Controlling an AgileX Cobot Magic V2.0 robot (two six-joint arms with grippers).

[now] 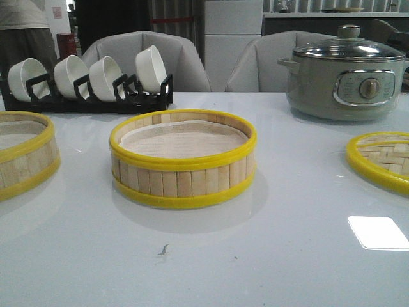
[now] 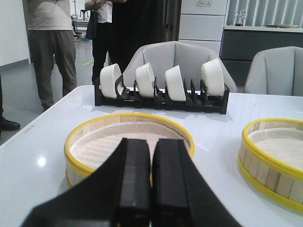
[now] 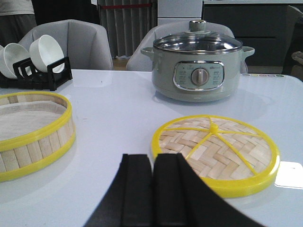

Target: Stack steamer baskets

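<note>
Steamer baskets (image 1: 183,167): pale bamboo slats, yellow rims, white liners.
Lid (image 3: 215,153): herringbone weave, yellow rim.
Bowls (image 1: 105,77): white; rack (image 1: 96,100): black.
Pot (image 1: 345,80): grey-green.

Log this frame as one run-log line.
stage: pre-grasp | left hand: shut, empty | right hand: shut, empty | left basket and centre basket: apart on table, unstacked | lid: flat, right

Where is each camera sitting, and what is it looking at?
Front view: low over the table, facing forward at the middle steamer basket, bowl rack and electric pot; no robot part shows.
Left wrist view: on the left arm, facing the left steamer basket; the shut left pincer shows.
Right wrist view: on the right arm, facing the woven lid; the shut right pincer shows.
Shared: all three show the bowl rack.
</note>
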